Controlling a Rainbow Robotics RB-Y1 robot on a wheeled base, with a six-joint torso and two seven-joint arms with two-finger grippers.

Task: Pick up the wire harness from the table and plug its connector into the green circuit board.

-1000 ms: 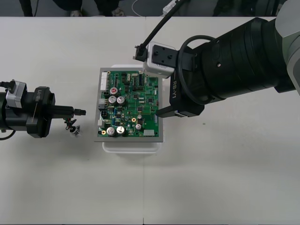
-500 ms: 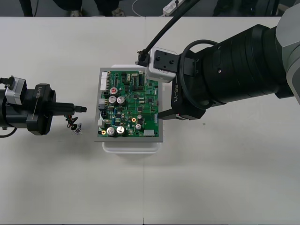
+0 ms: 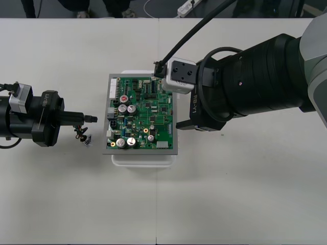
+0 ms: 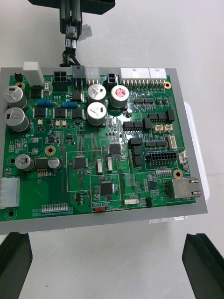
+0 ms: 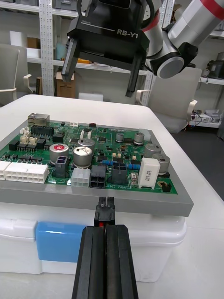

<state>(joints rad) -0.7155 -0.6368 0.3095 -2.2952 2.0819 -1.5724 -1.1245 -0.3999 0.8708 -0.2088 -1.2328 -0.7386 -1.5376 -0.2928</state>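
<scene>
The left claw (image 3: 91,119), clamped on the harness plug (image 5: 104,216) (wires (image 3: 80,135) dangling beneath), holds it level facing the green board (image 3: 143,115)'s edge sockets for insertion, while the right claw (image 4: 110,240) hovers wide above.

Overhead, two wrist close-ups; common board (image 3: 143,115)

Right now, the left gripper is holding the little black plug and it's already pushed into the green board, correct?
Not quite. The left gripper does hold the black plug, but the plug is not in the green board: the left wrist view shows it just short of the board's edge.
</scene>
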